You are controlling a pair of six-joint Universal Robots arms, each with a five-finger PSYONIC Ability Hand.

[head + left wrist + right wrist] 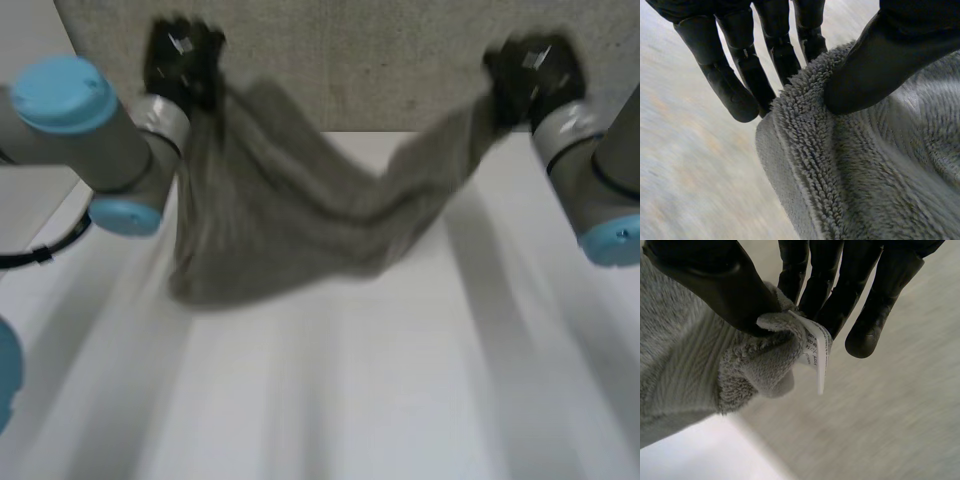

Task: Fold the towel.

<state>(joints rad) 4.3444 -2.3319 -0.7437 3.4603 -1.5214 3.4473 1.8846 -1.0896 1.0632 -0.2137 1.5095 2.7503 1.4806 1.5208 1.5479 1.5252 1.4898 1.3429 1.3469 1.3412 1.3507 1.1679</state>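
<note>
Black left hand (875, 70): thumb pinched one top corner of grey fluffy terry towel (290, 220). Black right hand (715, 280): pinched the opposite corner. Towel hung between them over white table (400, 400), long axis hand to hand, bulk sagging nearer left.

2 grey arms (105, 145) with light-blue caps (60, 92), silver wrist collars (160, 120), glossy black hands (185, 60), thick rounded fingers (730, 92)
</note>
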